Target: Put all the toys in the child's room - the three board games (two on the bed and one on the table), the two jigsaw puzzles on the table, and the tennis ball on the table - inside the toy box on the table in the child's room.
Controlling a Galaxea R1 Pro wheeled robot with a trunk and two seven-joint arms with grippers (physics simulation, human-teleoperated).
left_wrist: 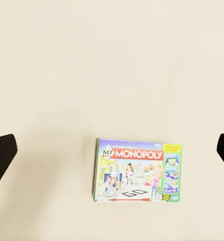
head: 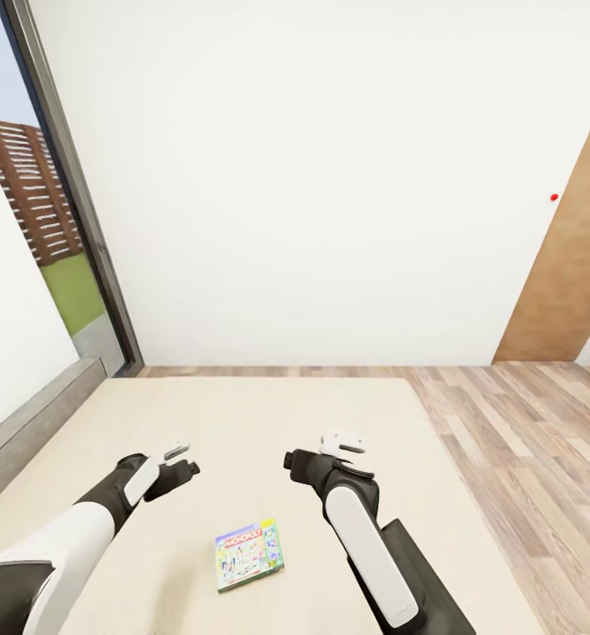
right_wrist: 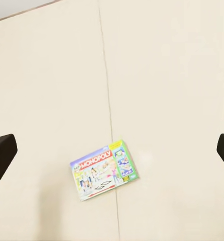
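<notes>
One of the board games (head: 249, 554), a green-edged "My Monopoly" box with a white colourful cover, lies flat on the beige mattress of the bed (head: 268, 414), near its front. Both arms hover over the mattress just beyond the box. My left gripper (head: 182, 468) is to the box's far left and my right gripper (head: 295, 461) to its far right, both open and holding nothing. The left wrist view looks down on the box (left_wrist: 137, 170) between widely spread dark fingertips (left_wrist: 2, 153). In the right wrist view the box (right_wrist: 104, 169) appears smaller, between fingertips (right_wrist: 1, 153) spread just as wide.
A grey bed frame (head: 26, 432) runs along the left under a tall dark-framed window (head: 74, 220). A white wall stands behind the bed. Wood-plank floor (head: 533, 432) lies to the right, with a brown door (head: 568, 273) at the far right.
</notes>
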